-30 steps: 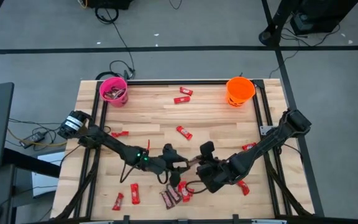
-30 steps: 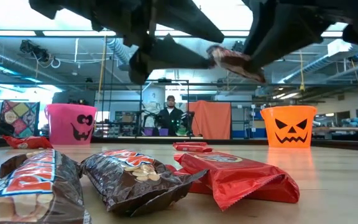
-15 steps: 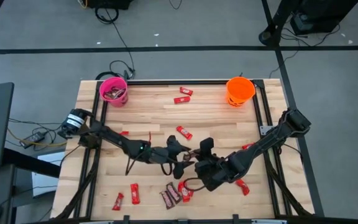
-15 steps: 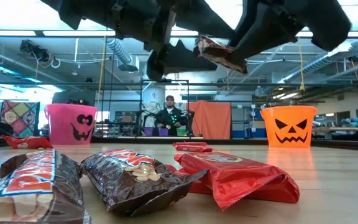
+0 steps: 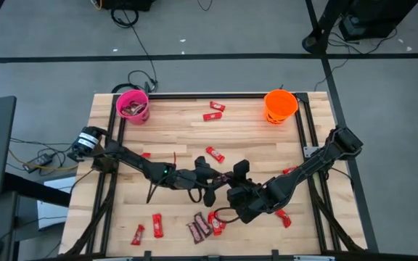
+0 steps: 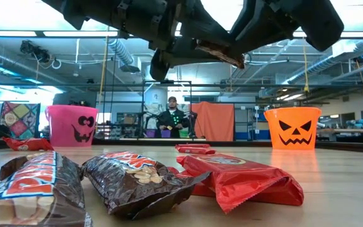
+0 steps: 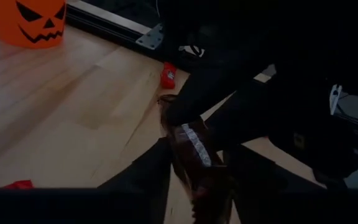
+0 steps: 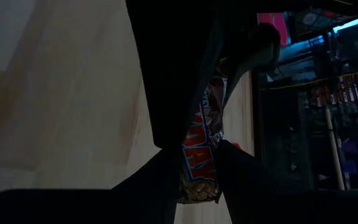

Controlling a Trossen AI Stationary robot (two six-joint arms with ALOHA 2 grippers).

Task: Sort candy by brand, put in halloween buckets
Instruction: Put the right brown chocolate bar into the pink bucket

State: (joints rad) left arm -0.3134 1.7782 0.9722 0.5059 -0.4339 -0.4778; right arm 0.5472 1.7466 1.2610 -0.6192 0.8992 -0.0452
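Candy is at the centre of a handover above the table's middle: one dark brown wrapped bar (image 6: 218,52) sits between the left gripper (image 5: 212,183) and the right gripper (image 5: 232,178), the right clamped on it, the left's fingers still closing around the opposite end. Beneath them, more brown and red bars (image 5: 203,226) lie scattered on the wooden table (image 5: 173,130). Farther off, the pink bucket (image 5: 133,106) and the orange bucket (image 5: 280,106) stand at the far corners.
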